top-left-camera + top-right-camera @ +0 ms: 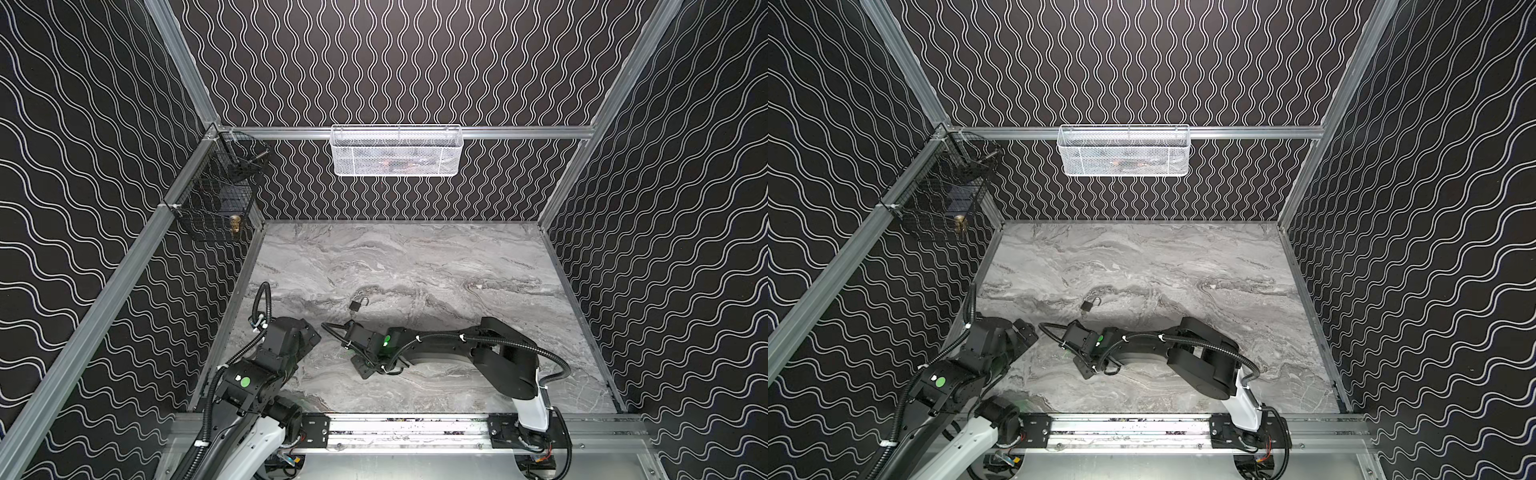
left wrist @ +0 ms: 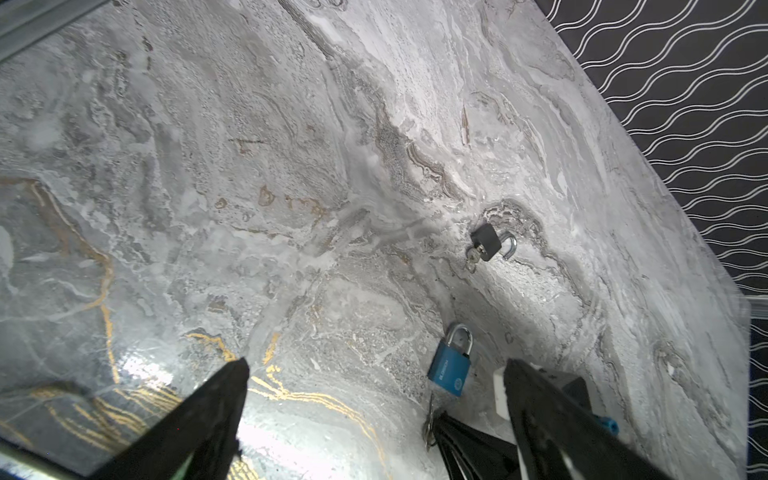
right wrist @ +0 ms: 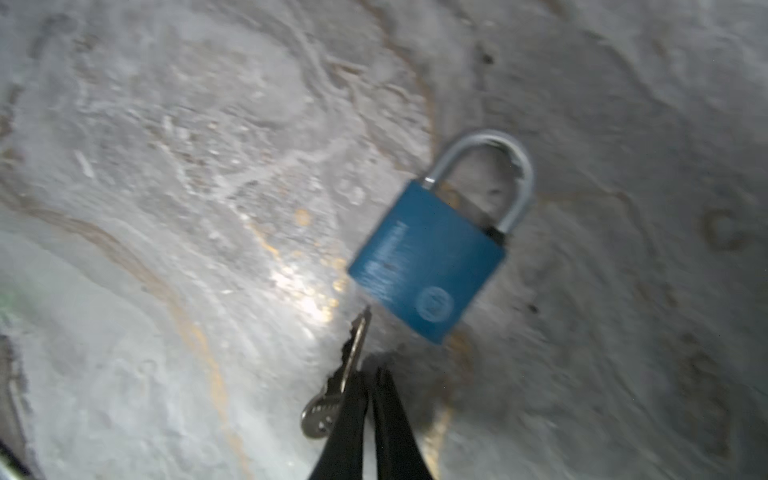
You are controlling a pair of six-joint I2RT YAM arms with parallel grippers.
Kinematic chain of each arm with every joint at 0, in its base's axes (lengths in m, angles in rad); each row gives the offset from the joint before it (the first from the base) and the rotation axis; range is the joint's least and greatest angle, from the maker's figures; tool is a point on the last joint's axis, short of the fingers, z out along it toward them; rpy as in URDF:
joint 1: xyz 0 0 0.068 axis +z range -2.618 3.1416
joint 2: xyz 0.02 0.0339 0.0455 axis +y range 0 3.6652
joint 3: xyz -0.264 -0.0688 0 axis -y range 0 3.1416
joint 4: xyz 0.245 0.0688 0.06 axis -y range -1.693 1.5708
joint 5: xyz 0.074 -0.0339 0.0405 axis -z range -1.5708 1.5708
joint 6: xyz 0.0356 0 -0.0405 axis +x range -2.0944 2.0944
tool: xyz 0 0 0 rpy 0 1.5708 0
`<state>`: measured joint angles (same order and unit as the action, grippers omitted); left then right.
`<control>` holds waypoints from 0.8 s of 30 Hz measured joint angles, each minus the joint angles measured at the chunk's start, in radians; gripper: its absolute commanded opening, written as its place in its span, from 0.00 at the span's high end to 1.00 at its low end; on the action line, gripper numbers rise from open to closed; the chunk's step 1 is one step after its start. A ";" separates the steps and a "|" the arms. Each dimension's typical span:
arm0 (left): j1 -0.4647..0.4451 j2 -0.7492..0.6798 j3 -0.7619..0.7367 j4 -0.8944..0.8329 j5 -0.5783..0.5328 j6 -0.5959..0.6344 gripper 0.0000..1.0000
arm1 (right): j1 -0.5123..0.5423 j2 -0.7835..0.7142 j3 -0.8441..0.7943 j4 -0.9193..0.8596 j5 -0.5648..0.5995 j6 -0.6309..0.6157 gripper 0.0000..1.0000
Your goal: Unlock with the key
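The right gripper [image 3: 370, 376], jaws nearly shut beside a small silver key [image 3: 320, 413], its tip near a blue metal padlock [image 3: 428, 257]; left gripper [image 2: 376, 365] jaws spread

Nothing reads clearly: the blue padlock [image 2: 449, 370] carries a line of white lettering along its body and a round emblem near one corner, both too blurred to make out; faint stamped marks on the key [image 3: 318, 415] are equally illegible
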<state>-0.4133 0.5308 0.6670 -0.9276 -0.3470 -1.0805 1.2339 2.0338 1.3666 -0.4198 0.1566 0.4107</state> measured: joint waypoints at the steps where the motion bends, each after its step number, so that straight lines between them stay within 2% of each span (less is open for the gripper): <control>1: 0.000 0.002 -0.003 0.004 0.007 -0.005 0.01 | 0.001 -0.008 -0.002 -0.008 0.000 0.000 0.86; 4: 0.000 0.011 -0.011 0.018 0.027 -0.013 0.01 | 0.001 -0.023 -0.007 -0.022 0.003 -0.004 0.84; 8: 0.000 0.026 -0.020 0.037 0.047 -0.015 0.01 | -0.010 -0.028 -0.008 -0.048 0.001 0.000 0.75; 13: 0.000 0.046 -0.026 0.062 0.078 -0.014 0.01 | -0.016 -0.028 0.011 -0.075 -0.032 0.075 0.69; 20: 0.000 0.044 -0.053 0.070 0.089 -0.013 0.01 | -0.016 -0.006 0.025 -0.087 -0.066 0.131 0.68; 24: 0.000 0.040 -0.056 0.069 0.092 -0.012 0.01 | -0.016 0.007 0.037 -0.096 -0.077 0.143 0.71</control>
<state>-0.4133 0.5709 0.6106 -0.8581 -0.2554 -1.0927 1.2179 2.0407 1.4036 -0.5156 0.0799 0.5537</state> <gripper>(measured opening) 0.986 0.306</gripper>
